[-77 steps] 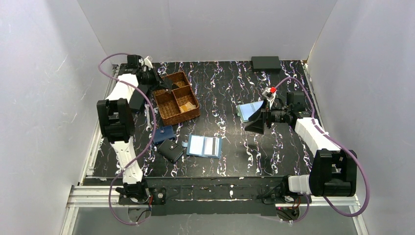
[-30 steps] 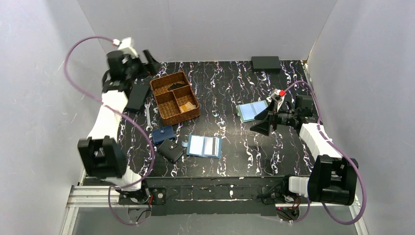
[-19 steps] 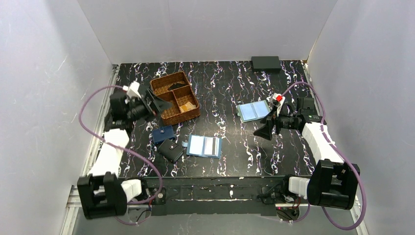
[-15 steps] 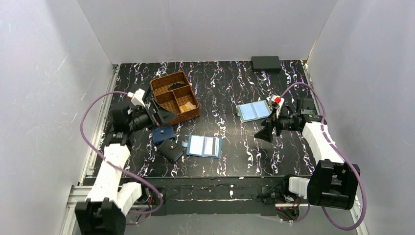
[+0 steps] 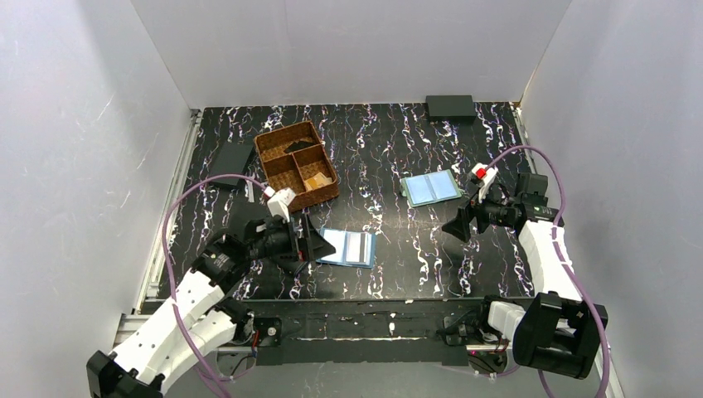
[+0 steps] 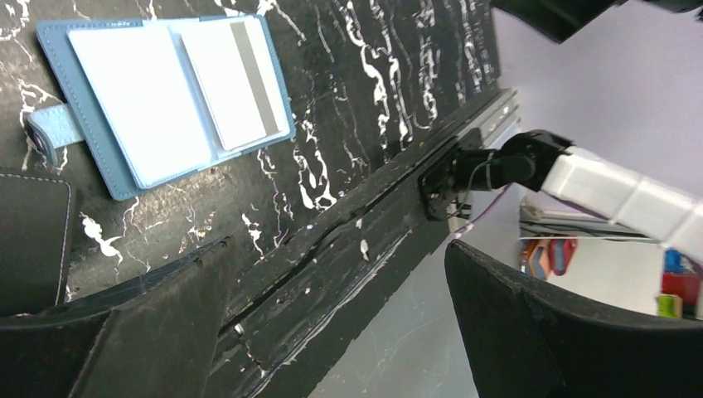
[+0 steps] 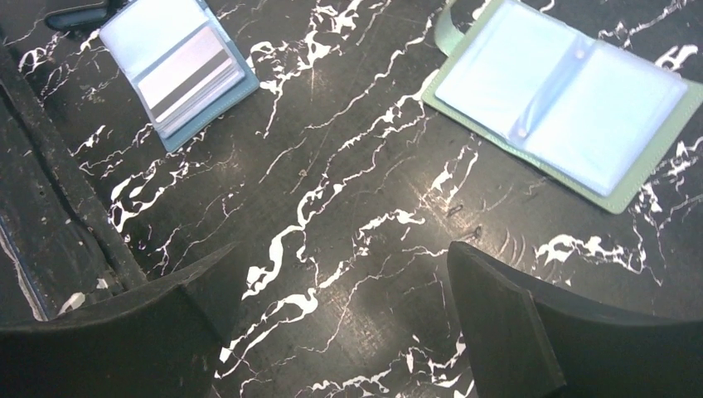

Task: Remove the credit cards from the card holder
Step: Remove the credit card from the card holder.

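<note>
Both grippers wide, empty: left gripper [image 5: 319, 244] just beside the open card holder [image 5: 348, 248], cards [image 6: 236, 83] flat in its pocket. Nothing pins it, so we risk dragging it along; right gripper [image 5: 456, 226] hangs well apart.

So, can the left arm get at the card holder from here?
Probably yes: the left tool hovers open just beside the card holder, which lies open, credit cards showing, nothing between them.

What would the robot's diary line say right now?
left gripper: open, near card holder | right gripper: open, empty | credit cards: in holder
</note>
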### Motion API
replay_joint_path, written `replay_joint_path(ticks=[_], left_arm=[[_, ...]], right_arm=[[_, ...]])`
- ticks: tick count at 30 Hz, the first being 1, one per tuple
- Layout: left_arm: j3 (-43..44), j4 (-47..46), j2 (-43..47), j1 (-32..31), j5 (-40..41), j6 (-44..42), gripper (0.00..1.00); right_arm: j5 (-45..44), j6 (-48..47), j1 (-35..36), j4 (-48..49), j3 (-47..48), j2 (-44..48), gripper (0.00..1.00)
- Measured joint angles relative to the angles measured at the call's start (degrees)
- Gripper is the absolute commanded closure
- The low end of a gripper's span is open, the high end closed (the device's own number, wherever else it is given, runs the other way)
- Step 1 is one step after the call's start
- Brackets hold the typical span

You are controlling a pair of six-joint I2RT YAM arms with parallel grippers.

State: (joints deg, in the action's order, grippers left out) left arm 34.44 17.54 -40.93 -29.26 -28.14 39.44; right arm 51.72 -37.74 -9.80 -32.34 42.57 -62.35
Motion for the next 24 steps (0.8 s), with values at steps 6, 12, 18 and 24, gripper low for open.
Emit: replay_joint_path(ticks=[6,12,18,24], left_arm=[[0.22,1.16,-4.50,-12.00,11.39,1.97,0.05],[1.01,1.88,-10.56,-18.84,20.76,4.31,0.05],[1.20,0.68,-11.91,-23.69,27.23,7.32,0.02],[1.20,-0.02,-13.40,-27.65,30.77,10.38,0.02]], right_arm=[[-0.48,0.02,-1.99,-0.07,-0.35,0.15,0.02],[-0.63,-0.02,-3.45,0.35,-1.20,1.88,0.02],[-0.85,-0.31,-4.17,0.79,-1.22,1.92,0.02],[-1.25,-1.40,-4.61,0.79,-1.22,1.92,0.02]])
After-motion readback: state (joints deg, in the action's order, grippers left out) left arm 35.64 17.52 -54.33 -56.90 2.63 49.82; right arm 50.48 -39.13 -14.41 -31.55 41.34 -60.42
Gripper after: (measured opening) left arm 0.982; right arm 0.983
